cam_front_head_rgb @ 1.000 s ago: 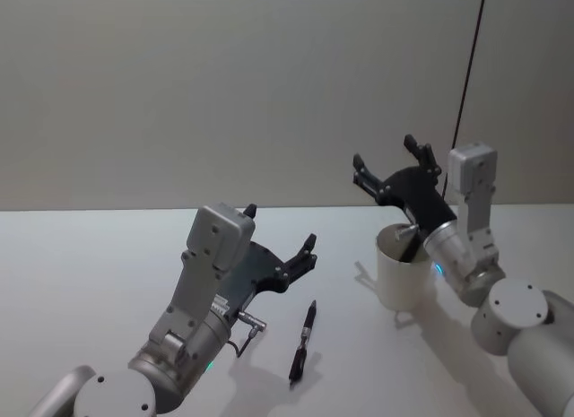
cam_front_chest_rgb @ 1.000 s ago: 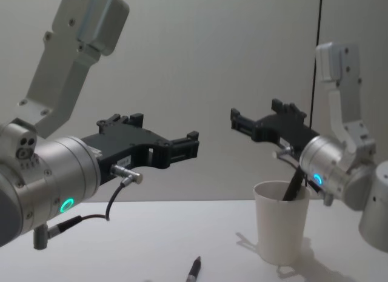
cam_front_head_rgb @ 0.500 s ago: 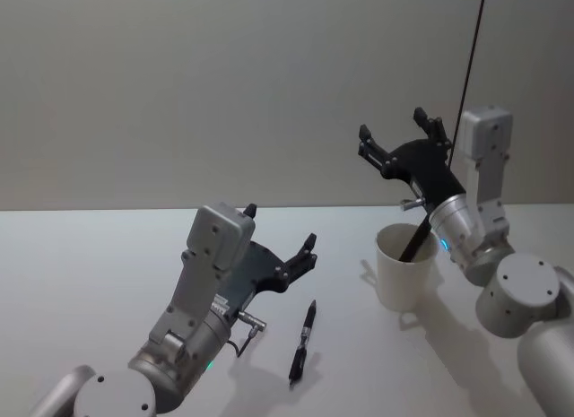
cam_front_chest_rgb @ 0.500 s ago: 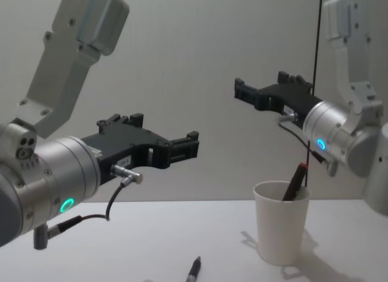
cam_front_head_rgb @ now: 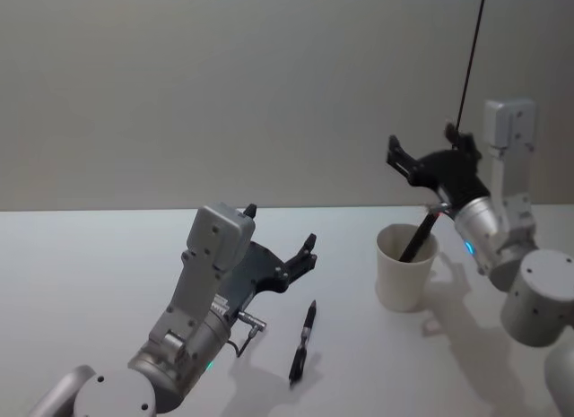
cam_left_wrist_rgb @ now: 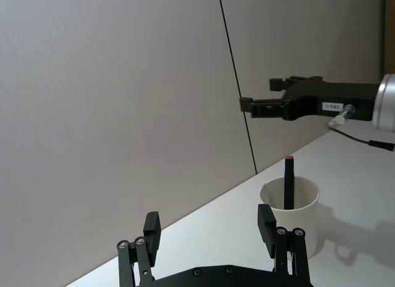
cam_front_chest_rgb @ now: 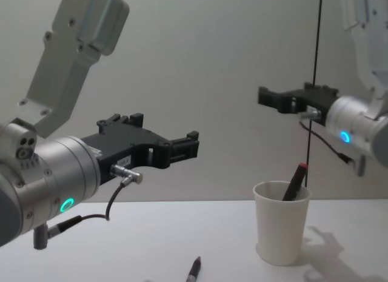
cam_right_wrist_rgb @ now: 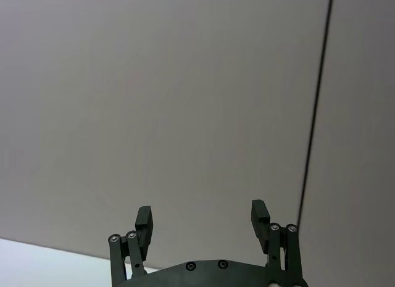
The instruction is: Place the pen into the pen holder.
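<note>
Head view: a slim dark pen with a red tip [cam_front_head_rgb: 417,238] leans inside the plain white paper cup [cam_front_head_rgb: 405,282], with the right gripper [cam_front_head_rgb: 423,141] raised above it, fingers spread and empty. A second black pen [cam_front_head_rgb: 303,343] lies on the pale desk [cam_front_head_rgb: 108,273] near the hovering left gripper [cam_front_head_rgb: 281,226], whose fingers are also spread. A clumsy pinch could roll that pen away, and a heavy drop could topple the light cup.

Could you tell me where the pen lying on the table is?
In the head view, the pen lies flat just right of the left gripper, left of the pen holder.
</note>
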